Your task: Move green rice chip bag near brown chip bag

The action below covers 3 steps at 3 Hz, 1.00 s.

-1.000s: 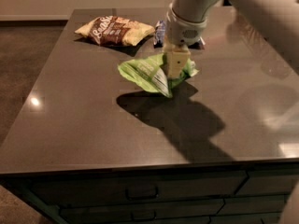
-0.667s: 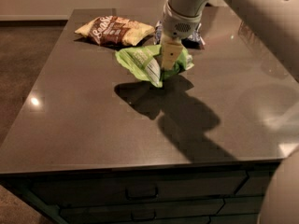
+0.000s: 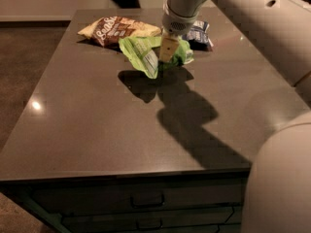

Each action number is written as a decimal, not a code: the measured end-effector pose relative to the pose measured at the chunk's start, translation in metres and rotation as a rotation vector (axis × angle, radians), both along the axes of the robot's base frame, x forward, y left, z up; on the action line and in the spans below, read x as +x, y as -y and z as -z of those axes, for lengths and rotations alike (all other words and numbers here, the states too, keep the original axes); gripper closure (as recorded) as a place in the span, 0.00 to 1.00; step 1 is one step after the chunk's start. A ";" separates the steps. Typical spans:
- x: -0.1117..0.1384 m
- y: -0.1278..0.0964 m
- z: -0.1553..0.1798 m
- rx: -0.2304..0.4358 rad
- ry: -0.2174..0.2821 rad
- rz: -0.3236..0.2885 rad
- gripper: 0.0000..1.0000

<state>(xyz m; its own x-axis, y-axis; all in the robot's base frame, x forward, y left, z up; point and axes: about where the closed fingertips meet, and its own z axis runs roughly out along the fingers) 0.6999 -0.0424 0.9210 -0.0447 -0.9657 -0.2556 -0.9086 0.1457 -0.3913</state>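
Clamping the green rice chip bag (image 3: 144, 53), the jaws hang just beside the brown chip bag (image 3: 116, 29).

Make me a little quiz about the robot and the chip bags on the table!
1. True or false: the end effector, over the far part of the table, holds the green rice chip bag off the surface.
2. Which lies to the picture's left of that bag? A brown chip bag; B red can; C spoon.
3. Fill in: the blue-and-white bag lies on the picture's ____ side of the end effector.
Key: 1 true; 2 A; 3 right.
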 end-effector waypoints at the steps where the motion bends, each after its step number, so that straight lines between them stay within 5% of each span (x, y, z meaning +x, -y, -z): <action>1: 0.022 -0.014 -0.006 0.028 0.027 0.031 1.00; 3: 0.038 -0.047 -0.008 0.036 0.037 0.043 0.61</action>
<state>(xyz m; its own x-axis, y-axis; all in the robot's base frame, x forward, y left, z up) 0.7383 0.0044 0.9290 -0.0759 -0.9531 -0.2929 -0.8861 0.1991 -0.4185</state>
